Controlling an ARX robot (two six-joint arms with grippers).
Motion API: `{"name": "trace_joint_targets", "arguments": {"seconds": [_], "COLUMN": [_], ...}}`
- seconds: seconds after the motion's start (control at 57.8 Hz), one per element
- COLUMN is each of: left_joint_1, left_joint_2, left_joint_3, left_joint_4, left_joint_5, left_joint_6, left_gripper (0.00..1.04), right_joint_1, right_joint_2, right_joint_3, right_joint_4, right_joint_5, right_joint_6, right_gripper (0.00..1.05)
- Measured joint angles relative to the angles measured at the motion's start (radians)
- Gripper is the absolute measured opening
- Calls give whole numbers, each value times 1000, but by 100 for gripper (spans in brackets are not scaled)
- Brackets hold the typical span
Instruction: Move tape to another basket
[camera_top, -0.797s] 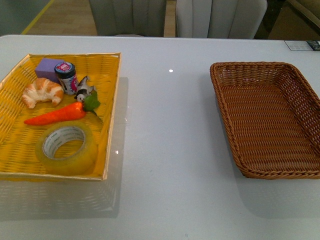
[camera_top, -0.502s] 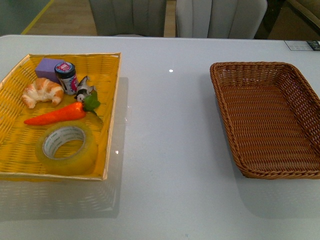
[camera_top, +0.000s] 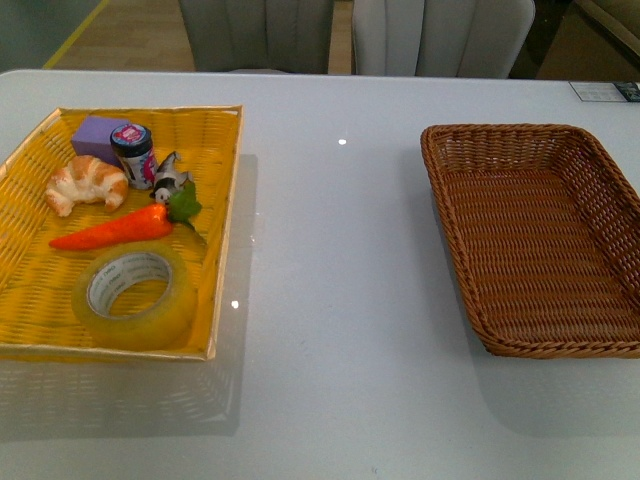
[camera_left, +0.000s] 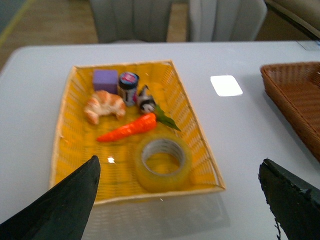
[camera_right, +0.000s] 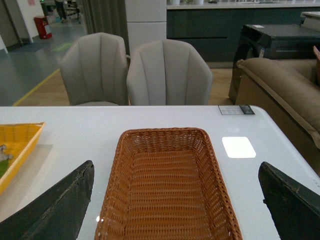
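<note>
Just ahead of your left gripper (camera_left: 178, 161), jaws spread, the tape (camera_left: 162, 182) lies flat; your right gripper (camera_right: 175, 164), equally spread, faces the basket (camera_right: 165, 132).

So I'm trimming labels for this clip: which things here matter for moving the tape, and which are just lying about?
Belongs to the job: tape, lying flat in the yellow basket; brown basket, empty.
Just lying about: croissant, carrot, purple block, small jar, small toy figure, all in the yellow basket too.
</note>
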Motion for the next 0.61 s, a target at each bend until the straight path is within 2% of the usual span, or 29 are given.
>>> {"name": "trace_joint_targets", "arguments": {"seconds": [0.104, 0.19, 0.329, 0.398, 0.606], "left_joint_1": [-16, -35, -46, -49, -49], "left_joint_2": [223, 500, 936, 1136, 1536], "left_joint_3": [53, 121, 248, 312, 475], "left_joint_4": [211, 448, 705, 765, 773], "left_joint_5": [-11, -36, -100, -141, -169], "left_joint_6": [5, 5, 18, 38, 52], "left_gripper": [96, 96, 96, 96, 96], "right_joint_1": [0, 0, 0, 0, 0], "right_joint_2": [0, 0, 0, 0, 0], "right_joint_3": [0, 0, 0, 0, 0], "right_joint_4": [0, 0, 0, 0, 0], "right_joint_5": [0, 0, 0, 0, 0], "right_joint_6": [0, 0, 0, 0, 0], "right_gripper": [96, 96, 96, 96, 96]}}
